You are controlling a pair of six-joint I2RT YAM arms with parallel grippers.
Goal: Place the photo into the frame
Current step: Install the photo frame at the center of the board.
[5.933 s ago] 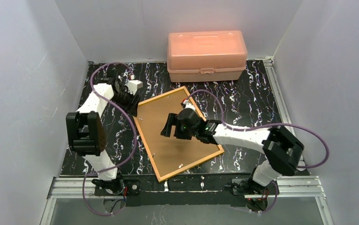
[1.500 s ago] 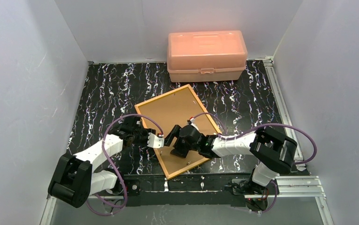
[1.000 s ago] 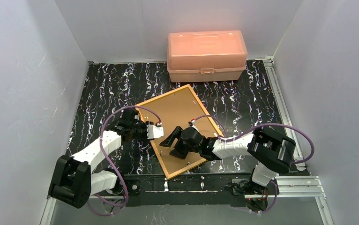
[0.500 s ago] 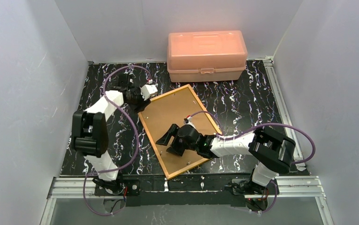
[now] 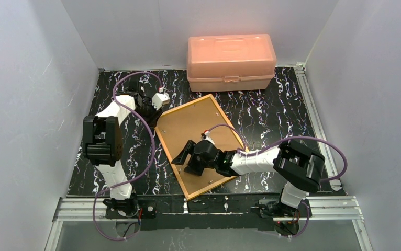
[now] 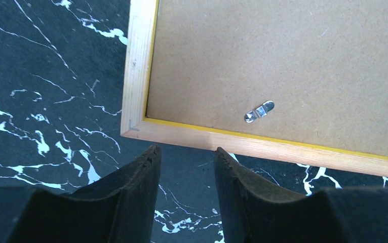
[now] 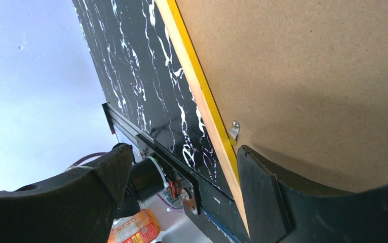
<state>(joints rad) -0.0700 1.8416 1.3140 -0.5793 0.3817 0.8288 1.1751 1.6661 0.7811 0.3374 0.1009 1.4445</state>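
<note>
The frame [image 5: 188, 125] lies face down on the black marbled table, brown fibreboard back up, inside its yellow-orange border. The photo is not in view. My left gripper [image 5: 153, 114] hovers just off the frame's far-left corner. In the left wrist view it [image 6: 185, 152] is partly open and empty, with the corner [image 6: 131, 129] and a metal clip [image 6: 259, 111] just ahead. My right gripper [image 5: 184, 161] is wide open and empty over the frame's left edge. In the right wrist view it [image 7: 182, 149] straddles that edge, beside a small clip [image 7: 234, 129] on the board [image 7: 308, 76].
A salmon-pink plastic box [image 5: 230, 60] stands closed at the back of the table. White walls close in the left, right and back. A metal rail [image 5: 214, 206] runs along the near edge. An orange bottle [image 7: 131, 228] shows below the table edge.
My left arm has swung from the frame's near-left side to its far-left corner. My right gripper has shifted a little left toward the frame's left edge, still open. The frame has turned slightly.
</note>
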